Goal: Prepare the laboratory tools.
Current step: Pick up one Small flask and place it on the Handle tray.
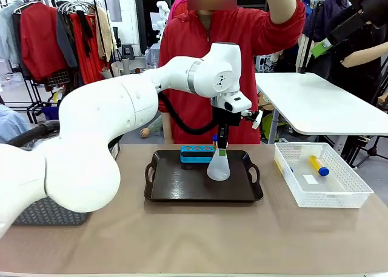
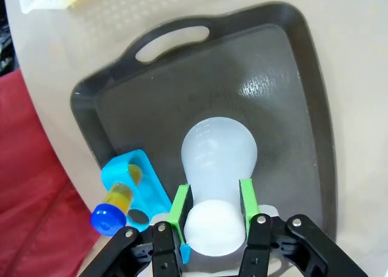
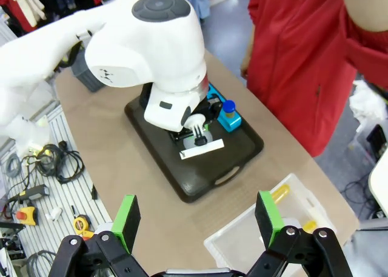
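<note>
Left hand (image 2: 213,191) grips translucent, seemingly empty flask (image 2: 219,150).

A clothes rack (image 1: 54,28) far left, white side table (image 1: 315,104) right, floor (image 3: 225,19) seemingly grey.

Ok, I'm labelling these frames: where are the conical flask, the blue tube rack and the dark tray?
conical flask (image 2: 219,148): left wrist view, on its rounded body.
blue tube rack (image 1: 197,157): front view, on its front face.
dark tray (image 1: 182,183): front view, on its bare floor.
</note>
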You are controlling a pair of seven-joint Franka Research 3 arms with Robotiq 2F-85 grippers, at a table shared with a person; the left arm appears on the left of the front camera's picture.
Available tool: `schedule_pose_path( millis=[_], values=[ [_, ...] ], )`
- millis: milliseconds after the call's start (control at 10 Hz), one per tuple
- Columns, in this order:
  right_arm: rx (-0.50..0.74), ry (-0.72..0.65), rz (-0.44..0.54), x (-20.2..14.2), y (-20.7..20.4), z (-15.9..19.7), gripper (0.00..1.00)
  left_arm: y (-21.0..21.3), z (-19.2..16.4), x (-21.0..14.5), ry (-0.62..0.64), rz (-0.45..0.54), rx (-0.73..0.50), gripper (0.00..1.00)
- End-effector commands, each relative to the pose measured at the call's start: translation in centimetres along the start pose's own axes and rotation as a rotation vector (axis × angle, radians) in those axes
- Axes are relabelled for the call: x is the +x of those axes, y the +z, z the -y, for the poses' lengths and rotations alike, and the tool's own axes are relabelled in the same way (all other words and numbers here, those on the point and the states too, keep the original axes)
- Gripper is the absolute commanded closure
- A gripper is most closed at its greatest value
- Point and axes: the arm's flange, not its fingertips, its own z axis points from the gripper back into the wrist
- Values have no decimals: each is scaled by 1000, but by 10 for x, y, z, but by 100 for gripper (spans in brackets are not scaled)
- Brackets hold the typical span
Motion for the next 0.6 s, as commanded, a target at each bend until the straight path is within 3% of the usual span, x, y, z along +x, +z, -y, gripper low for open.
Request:
schedule_pose_path(
  millis=[0, 200, 500],
  values=[
    [6, 6, 10, 2, 1, -1, 0, 9, -42, 22, -16, 8, -21, 100],
    [6, 6, 10, 2, 1, -1, 0, 2, -39, 21, -26, 7, -32, 84],
    [6, 6, 10, 2, 1, -1, 0, 2, -32, 22, -17, 5, -27, 27]
  ],
)
